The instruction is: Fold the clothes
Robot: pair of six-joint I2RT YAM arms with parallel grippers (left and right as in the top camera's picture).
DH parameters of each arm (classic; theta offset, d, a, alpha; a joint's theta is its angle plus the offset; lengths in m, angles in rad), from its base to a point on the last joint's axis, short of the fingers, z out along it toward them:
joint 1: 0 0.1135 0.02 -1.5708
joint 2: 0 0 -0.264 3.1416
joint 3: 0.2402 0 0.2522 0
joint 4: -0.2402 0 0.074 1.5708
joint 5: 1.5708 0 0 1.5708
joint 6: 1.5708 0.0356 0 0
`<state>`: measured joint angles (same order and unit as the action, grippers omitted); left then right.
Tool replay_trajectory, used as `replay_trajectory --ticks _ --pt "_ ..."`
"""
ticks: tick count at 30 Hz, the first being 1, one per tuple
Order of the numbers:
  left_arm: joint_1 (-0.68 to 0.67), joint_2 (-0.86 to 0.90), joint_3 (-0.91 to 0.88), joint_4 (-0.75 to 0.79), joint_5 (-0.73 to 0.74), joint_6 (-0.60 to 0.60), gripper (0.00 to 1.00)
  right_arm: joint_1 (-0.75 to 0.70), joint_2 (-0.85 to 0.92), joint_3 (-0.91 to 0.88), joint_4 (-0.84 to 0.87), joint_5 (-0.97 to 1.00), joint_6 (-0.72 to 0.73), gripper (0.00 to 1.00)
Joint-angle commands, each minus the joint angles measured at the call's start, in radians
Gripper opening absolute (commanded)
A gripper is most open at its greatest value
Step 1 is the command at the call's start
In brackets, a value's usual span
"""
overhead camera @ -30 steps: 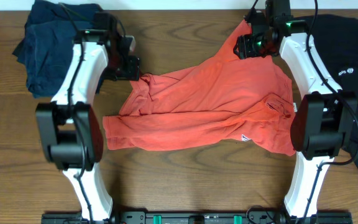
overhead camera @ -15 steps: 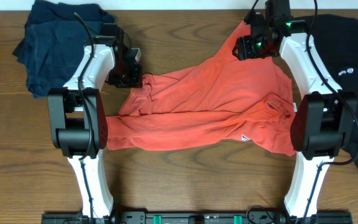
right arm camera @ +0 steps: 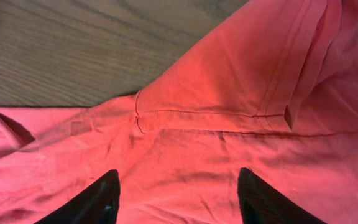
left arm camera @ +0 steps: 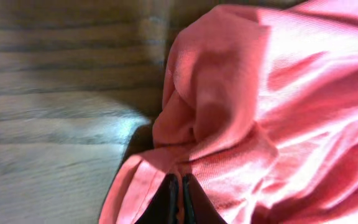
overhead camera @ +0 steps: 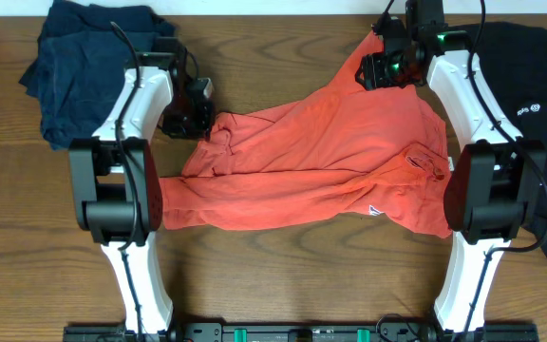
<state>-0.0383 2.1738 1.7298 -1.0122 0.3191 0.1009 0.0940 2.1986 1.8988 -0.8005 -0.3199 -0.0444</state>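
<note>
**A:** Your left gripper (left arm camera: 180,198) was clamped on the T-shirt's (overhead camera: 321,161) bunched left corner, and the right gripper (right arm camera: 182,202) hung partly open over its far edge. I'd have pinched there too, then pulled evenly.

**B:** Yep. Plain wooden table (overhead camera: 273,275), with the navy garments (overhead camera: 74,66) left of the T-shirt and the black garment (overhead camera: 530,104) to its right.

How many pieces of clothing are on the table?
3 distinct: a red-orange T-shirt in the middle, a navy heap at the top left, a black garment at the right edge. The navy heap may hold more than one piece.
</note>
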Motion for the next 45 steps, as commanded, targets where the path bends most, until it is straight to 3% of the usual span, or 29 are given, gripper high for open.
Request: replay_trajectory --ticks 1,10,22,30,37,45 --pt "0.01 -0.089 0.068 -0.001 0.009 -0.006 0.06 -0.01 0.001 0.037 -0.005 -0.017 -0.012 0.58" --pt "0.01 -0.22 0.148 0.054 -0.024 -0.006 0.07 -0.063 0.001 0.163 0.011 0.037 -0.02 0.59" --pt "0.009 -0.212 0.137 0.055 -0.025 -0.006 0.06 -0.058 0.135 0.163 0.138 0.054 0.006 0.58" --pt "0.009 -0.212 0.137 0.026 -0.102 -0.006 0.06 -0.054 0.194 0.163 0.13 0.063 0.033 0.52" --pt "0.009 -0.211 0.133 0.023 -0.103 -0.006 0.06 -0.046 0.24 0.162 0.111 0.07 0.036 0.41" --pt "0.009 -0.206 0.126 0.023 -0.104 -0.006 0.06 -0.045 0.27 0.162 0.11 0.085 0.036 0.36"
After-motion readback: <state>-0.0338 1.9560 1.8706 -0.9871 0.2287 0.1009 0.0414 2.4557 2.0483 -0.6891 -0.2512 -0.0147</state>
